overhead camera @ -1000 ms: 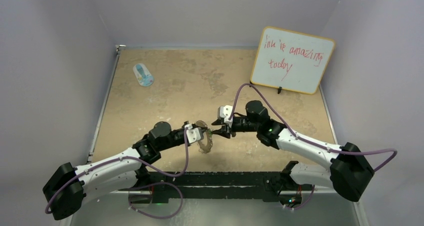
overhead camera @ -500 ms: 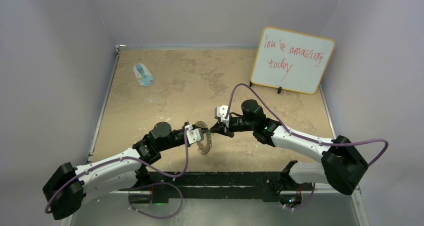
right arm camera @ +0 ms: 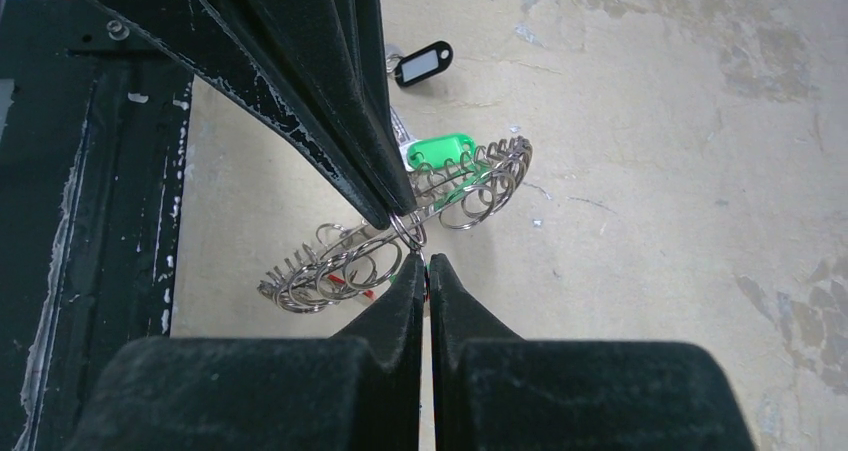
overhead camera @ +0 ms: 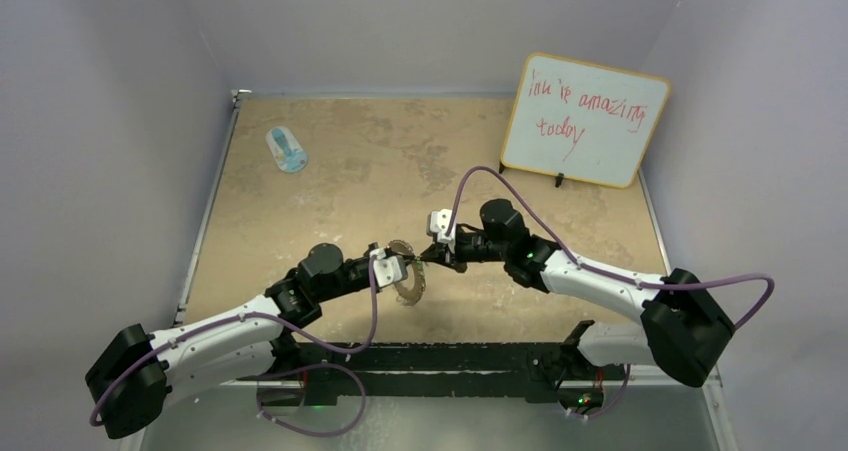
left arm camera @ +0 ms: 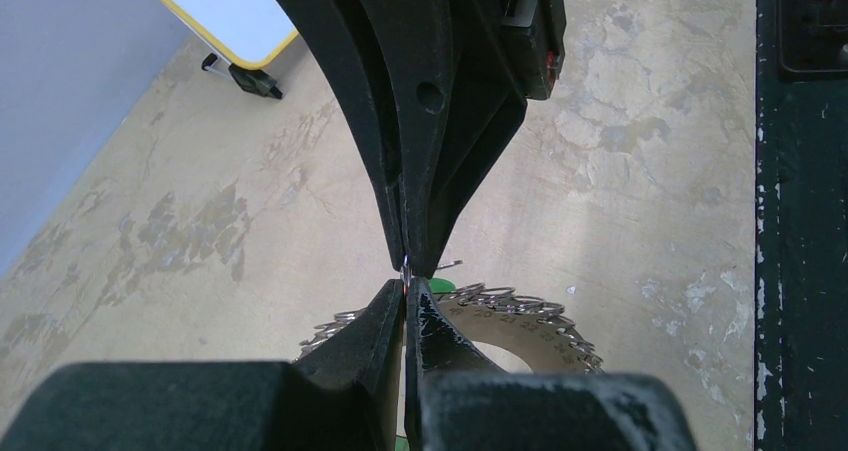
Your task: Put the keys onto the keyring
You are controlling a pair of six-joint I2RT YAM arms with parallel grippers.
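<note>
Clenched on a rim loop of the tilted keyring (left arm camera: 520, 323) with the left gripper (right arm camera: 392, 216). Pinched shut, tip to tip against it, with the right gripper (right arm camera: 425, 271). Beyond: green-tagged key (right arm camera: 440, 155) against the ring, black-tagged key (right arm camera: 422, 64) flat on the table (right arm camera: 650, 171).

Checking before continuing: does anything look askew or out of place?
Nothing damaged. The keyring is tilted, not flat, a rim loop at the shut tips of the left gripper. One black-tagged key lies apart on the table.
</note>
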